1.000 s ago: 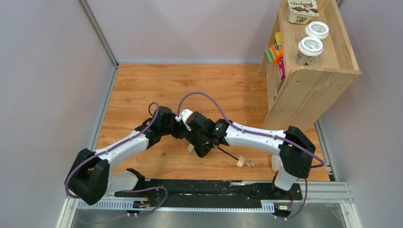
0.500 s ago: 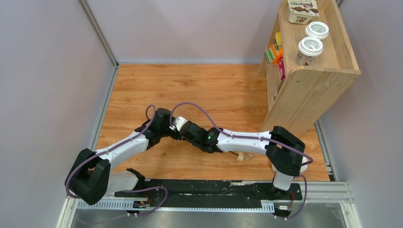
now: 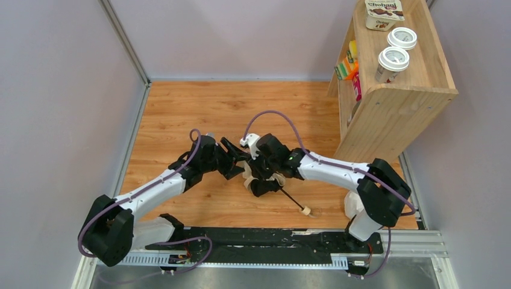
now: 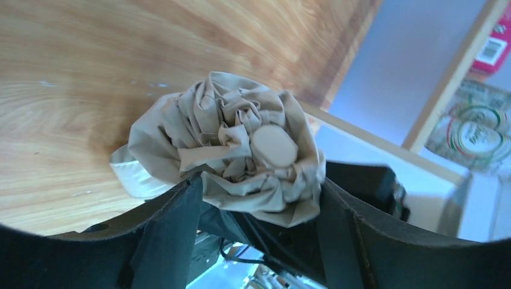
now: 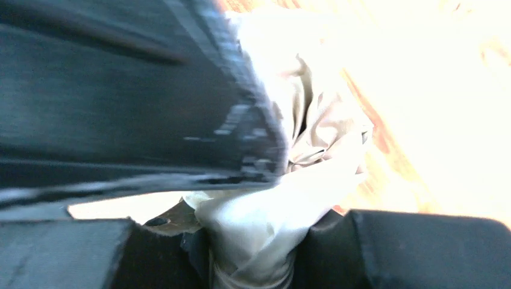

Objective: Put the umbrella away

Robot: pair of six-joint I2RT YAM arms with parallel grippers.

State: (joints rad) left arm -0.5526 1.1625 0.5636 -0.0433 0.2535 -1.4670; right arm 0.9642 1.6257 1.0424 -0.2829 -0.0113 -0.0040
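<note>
Wooden shelf (image 3: 398, 102) stands at the far R of the table (image 3: 241, 108), w/ two lidded cups (image 3: 393, 60) on its top board. The umbrella sits left of the shelf's foot and nearer the arm bases.

The umbrella (image 3: 278, 179) is there, mid-table, well apart from the shelf. Its beige canopy is bunched up under the grippers. The thin dark shaft (image 3: 291, 199) runs out from the canopy, slanting toward the near edge and a bit toward the shelf side. It ends in the small wooden knob (image 3: 306, 211), which is clear of both arms.

R gripper (image 3: 263, 180) is on the shelf side of the canopy. R wrist cam is blurry, but pale fabric (image 5: 313, 144) is pinched btwn the dark fingers, so the jaws are closed on the umbrella.

L gripper (image 3: 234, 159) comes in from the side away from the shelf, just beside the R one. L wrist cam looks end-on at the canopy (image 4: 229, 150), w/ its round cap (image 4: 274, 146) in the middle. The jaws stand wide, w/ the fabric bundle btwn the fingertips (image 4: 181, 211) and brushing both. Can't tell if they press it.
</note>
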